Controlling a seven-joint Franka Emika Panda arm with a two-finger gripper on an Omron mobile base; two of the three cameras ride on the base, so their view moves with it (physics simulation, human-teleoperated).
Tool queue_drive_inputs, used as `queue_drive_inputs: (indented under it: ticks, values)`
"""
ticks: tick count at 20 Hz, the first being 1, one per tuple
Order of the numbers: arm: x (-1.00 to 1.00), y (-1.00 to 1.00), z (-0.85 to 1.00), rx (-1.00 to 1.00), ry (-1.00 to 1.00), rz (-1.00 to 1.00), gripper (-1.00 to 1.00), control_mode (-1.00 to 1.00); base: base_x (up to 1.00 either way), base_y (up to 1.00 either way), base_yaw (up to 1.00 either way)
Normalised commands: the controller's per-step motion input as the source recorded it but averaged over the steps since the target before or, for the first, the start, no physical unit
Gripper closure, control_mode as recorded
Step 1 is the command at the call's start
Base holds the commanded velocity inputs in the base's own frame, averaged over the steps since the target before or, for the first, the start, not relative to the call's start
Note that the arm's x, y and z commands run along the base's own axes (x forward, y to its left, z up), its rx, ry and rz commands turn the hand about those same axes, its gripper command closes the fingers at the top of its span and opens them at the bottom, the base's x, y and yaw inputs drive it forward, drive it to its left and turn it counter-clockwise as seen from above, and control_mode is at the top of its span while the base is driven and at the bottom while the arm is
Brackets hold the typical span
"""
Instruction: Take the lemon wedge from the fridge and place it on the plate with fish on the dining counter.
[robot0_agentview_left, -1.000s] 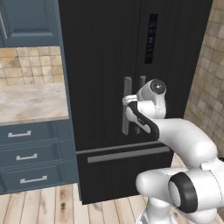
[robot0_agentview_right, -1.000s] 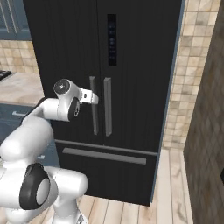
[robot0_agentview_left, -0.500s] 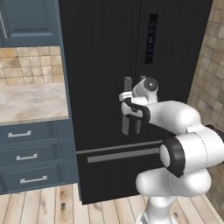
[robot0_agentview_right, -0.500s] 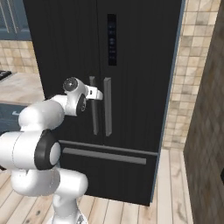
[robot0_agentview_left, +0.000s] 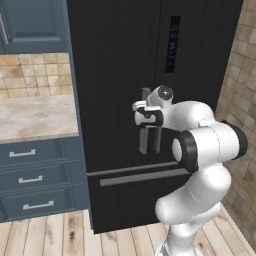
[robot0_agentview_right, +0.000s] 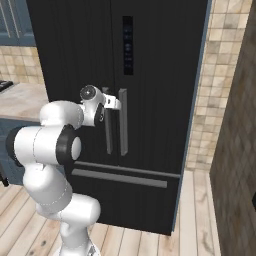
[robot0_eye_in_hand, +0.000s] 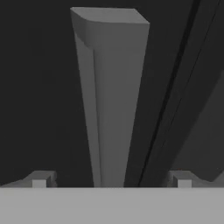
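While the doors are shut: the tall black double-door fridge (robot0_agentview_left: 150, 100) is closed, so the lemon wedge must be inside it, and I cannot tell on which shelf.
Change: over the last second the white arm's elbow has swung up and slightly to the left in the left base view, and the wrist has pushed farther in toward the doors; the base itself has not driven.
Gripper place: the two-finger gripper (robot0_agentview_left: 141, 113) now sits at the upper part of the long grey vertical handle of the left door (robot0_eye_in_hand: 111, 100), just left of the seam between the doors.
Meaning: judged from this, the reach is nearly done and the grasp for pulling the left door is next.
Fingers: spread as wide as they go, one on each side of the handle in the hand view, the bar centred in the gap.
Contact: none that I can make out; nothing is held.
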Motion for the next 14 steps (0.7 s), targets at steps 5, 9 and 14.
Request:
queue_drive_inputs:
  ticks: [5,9,14]
  values:
    - [0.58,0.0,-0.19,0.0,0.0,0.0,-1.0,-1.0,0.0,0.0,0.0]
    - [0.62,0.01,-0.23,0.0,0.0,0.0,-1.0,-1.0,0.0,0.0,0.0]
    - [0.5,0.0,-0.17,0.0,0.0,0.0,1.0,-1.0,0.0,0.0,0.0]
